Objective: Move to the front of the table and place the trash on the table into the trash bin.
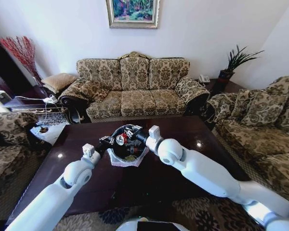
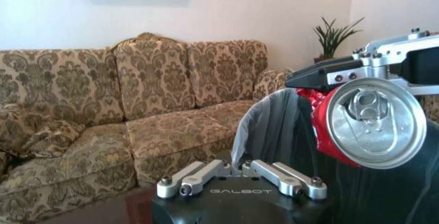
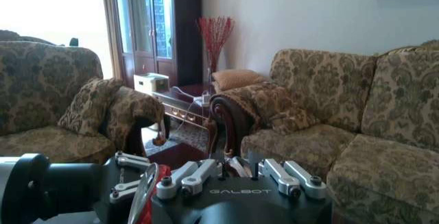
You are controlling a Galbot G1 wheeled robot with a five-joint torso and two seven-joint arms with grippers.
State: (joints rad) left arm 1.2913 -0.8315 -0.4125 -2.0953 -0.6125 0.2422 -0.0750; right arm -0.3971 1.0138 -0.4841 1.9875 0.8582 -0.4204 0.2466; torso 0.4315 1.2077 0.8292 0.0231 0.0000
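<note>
The glossy dark brown wooden table [image 1: 192, 139] stands before a patterned beige sofa [image 1: 135, 86]. On the table stands the small round black trash bin [image 1: 116, 156] with a whitish plastic bag folded over its rim. The right gripper [image 1: 127, 138] is above the bin's opening and its fingers are closed around a crushed red drink can with a silver top [image 2: 363, 124], held just over the bin. The left gripper [image 1: 105, 142] is at the bin's left rim, beside the bag; I cannot tell how its fingers stand
</note>
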